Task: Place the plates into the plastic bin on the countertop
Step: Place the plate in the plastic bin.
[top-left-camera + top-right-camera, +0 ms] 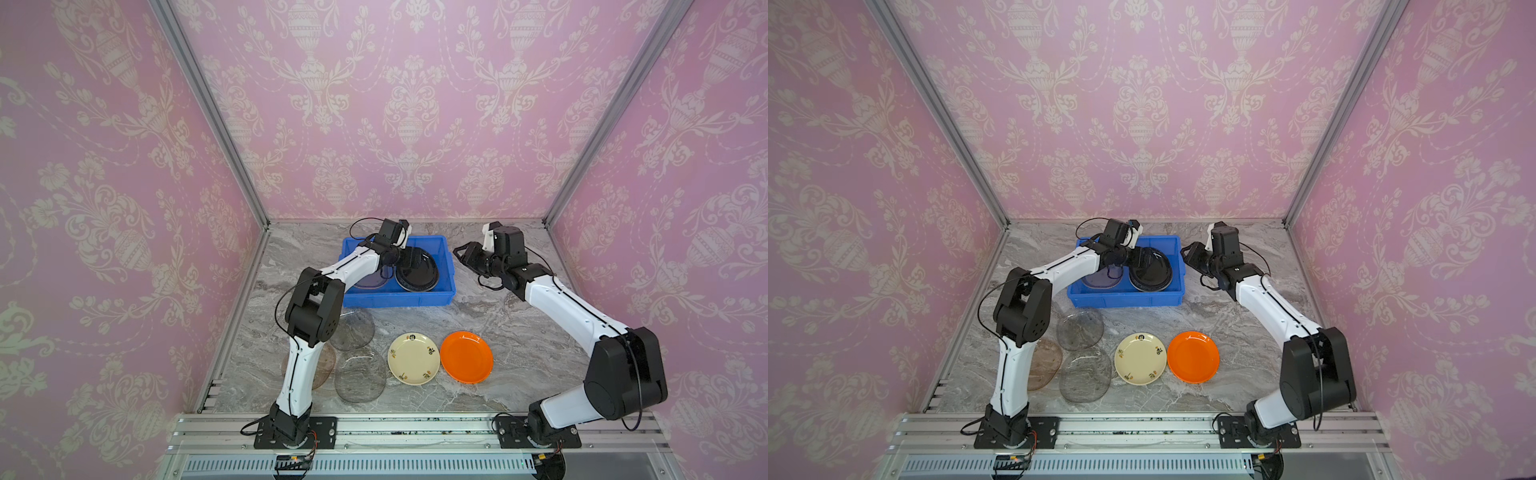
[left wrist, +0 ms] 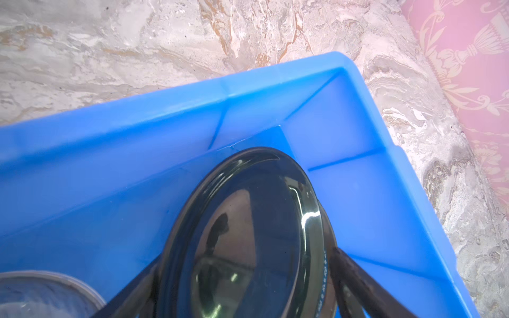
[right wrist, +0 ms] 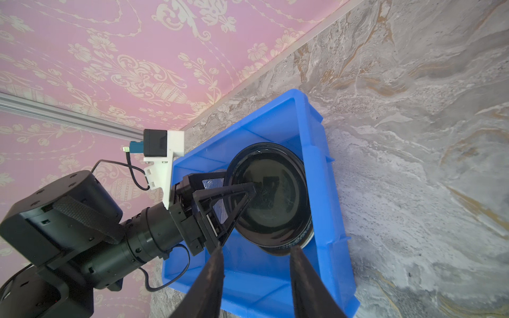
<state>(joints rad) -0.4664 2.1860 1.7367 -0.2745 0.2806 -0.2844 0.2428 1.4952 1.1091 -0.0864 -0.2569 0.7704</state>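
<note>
The blue plastic bin (image 1: 395, 300) (image 1: 1125, 297) stands at the back of the marble countertop (image 1: 511, 316). Inside it lie a dark plate (image 1: 420, 274) (image 2: 256, 220) (image 3: 271, 192) on a stack at the right and a clear plate (image 1: 368, 282) at the left. My left gripper (image 1: 410, 258) (image 2: 245, 258) hangs low over the dark plate, open, its fingers wide on either side. My right gripper (image 1: 461, 253) (image 3: 257, 249) hovers just right of the bin, open and empty. On the front countertop lie an orange plate (image 1: 466, 356), a cream plate (image 1: 413, 358) and two clear grey plates (image 1: 360, 381).
An amber plate (image 1: 326, 365) lies half hidden behind my left arm (image 1: 307, 307), whose elbow hangs over the clear plates. Pink papered walls (image 1: 415, 124) and aluminium rails (image 1: 374, 428) close the countertop in on all sides.
</note>
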